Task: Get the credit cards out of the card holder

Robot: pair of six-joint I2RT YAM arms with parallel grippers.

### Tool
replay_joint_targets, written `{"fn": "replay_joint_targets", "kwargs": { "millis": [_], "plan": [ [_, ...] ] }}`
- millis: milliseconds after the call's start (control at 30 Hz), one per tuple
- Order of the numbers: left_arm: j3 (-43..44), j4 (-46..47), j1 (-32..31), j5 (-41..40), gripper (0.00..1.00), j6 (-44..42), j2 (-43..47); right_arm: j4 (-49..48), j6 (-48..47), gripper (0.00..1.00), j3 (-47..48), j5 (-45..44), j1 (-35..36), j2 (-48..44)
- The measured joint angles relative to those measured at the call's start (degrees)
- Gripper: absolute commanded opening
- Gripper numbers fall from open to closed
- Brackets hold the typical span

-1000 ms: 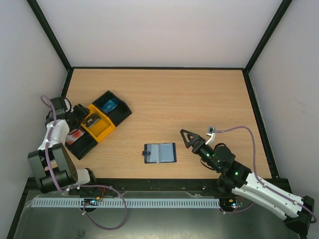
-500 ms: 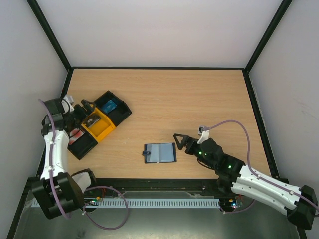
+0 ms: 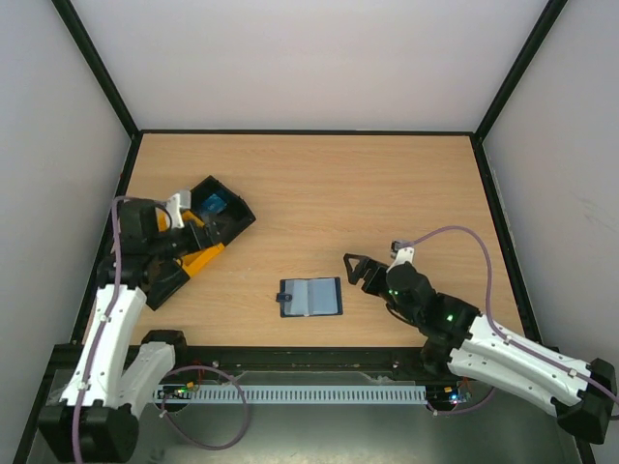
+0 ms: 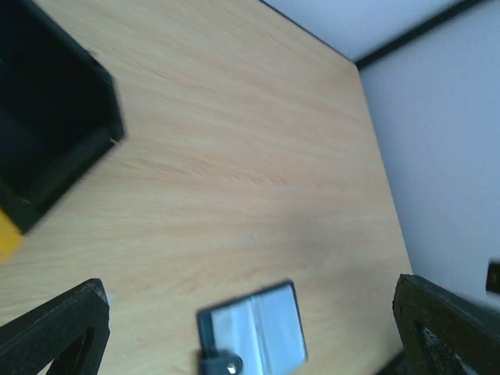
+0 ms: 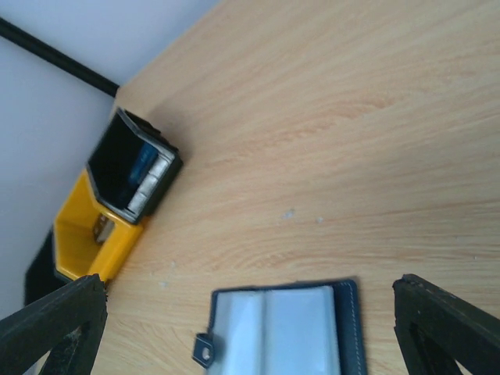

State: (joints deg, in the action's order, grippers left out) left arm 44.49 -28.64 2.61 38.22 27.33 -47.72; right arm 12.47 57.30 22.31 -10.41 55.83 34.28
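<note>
Two grippers, both mine, both spread wide with nothing between the jaws. My right gripper [image 3: 356,269] hangs just beside the wallet [image 3: 310,298], off its right edge and tilted down toward it. My left gripper [image 3: 198,230] is well apart from it, over the black and yellow trays [image 3: 205,255] at the left of the table [image 3: 319,174].

The wallet lies unfolded and flat near the front edge, between my two arms, its small tab [image 5: 205,351] poking out on the left side. Lying open like that, both panels face up, which I judge let a card slide out without any unfolding first. The panels [image 5: 289,320] show only as pale, empty sleeves; I can't pick out an edge to pinch.

I'd say the job is all but done. One gripper likely had to pin the wallet while the other drew a card, or the whole thing would have skated on the smooth wood.
</note>
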Motion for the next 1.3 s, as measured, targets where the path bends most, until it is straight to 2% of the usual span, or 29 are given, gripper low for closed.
{"fn": "replay_joint_targets", "kwargs": {
  "millis": [333,567,733,1300],
  "plan": [
    [-9.7,4.4,-20.0,-4.3,1.0,5.0,15.1,6.4,0.5,0.98,6.1,-5.1,0.0,-4.4],
    [-10.6,6.7,-29.2,-10.3,1.0,6.8,12.3,10.2,-1.0,0.98,10.7,-6.6,0.0,-7.6],
    [-8.3,5.9,-30.7,-13.4,1.0,6.5,9.6,10.5,-1.6,0.98,11.0,-6.3,0.0,-8.5],
    [-7.8,12.9,-30.7,-17.2,1.0,6.8,13.3,9.1,-7.4,0.98,14.6,-5.6,0.0,-5.1]
  ]
}}
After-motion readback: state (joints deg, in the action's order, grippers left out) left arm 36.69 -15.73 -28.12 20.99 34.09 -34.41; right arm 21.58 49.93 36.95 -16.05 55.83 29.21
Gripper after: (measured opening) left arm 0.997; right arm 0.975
